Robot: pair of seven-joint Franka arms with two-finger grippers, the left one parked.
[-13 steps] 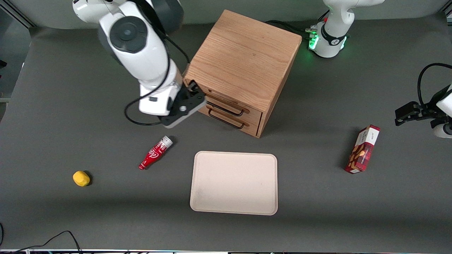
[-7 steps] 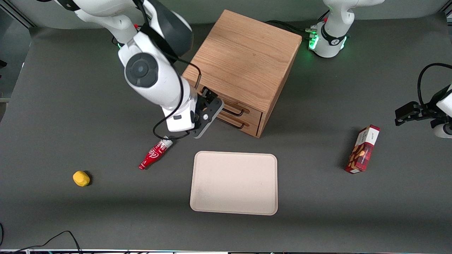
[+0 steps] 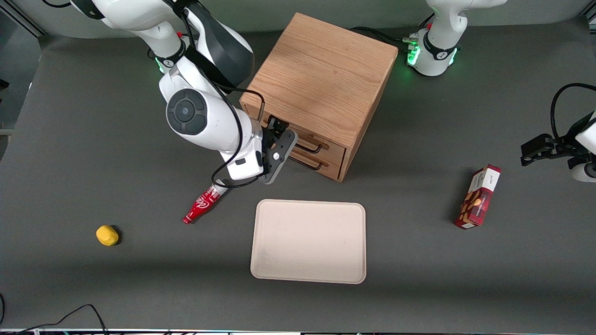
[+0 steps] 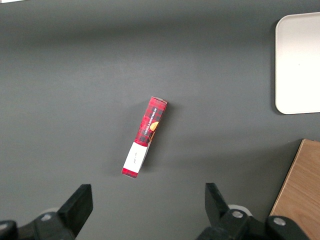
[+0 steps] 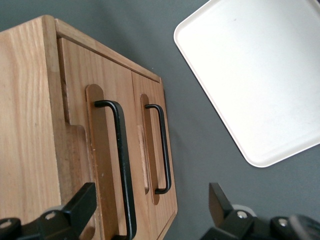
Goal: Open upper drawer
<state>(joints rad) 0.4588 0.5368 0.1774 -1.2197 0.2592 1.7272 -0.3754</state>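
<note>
The small oak cabinet (image 3: pixel 321 79) stands in the middle of the table, its two drawers facing the front camera at an angle. The upper drawer (image 3: pixel 329 145) is shut; its thin black wire handle (image 3: pixel 311 148) shows partly past my hand. In the right wrist view the upper drawer (image 5: pixel 75 90) and its handle (image 5: pixel 121 165) are close up, with the lower drawer's handle (image 5: pixel 162 150) beside it. My gripper (image 3: pixel 278 126) is open, right in front of the drawers. In the right wrist view the gripper (image 5: pixel 151 200) spans both handles without touching either.
A cream tray (image 3: pixel 308 242) lies nearer the front camera than the cabinet and also shows in the right wrist view (image 5: pixel 260 70). A red cola bottle (image 3: pixel 205 203) lies just below my hand. A yellow lump (image 3: pixel 107 235) lies toward the working arm's end. A red box (image 3: pixel 479 197) lies toward the parked arm's end.
My arm has swung along the cabinet's front toward the drawers and turned, bringing the open gripper from the cabinet's corner to just in front of the handles. The drawers have not moved.
</note>
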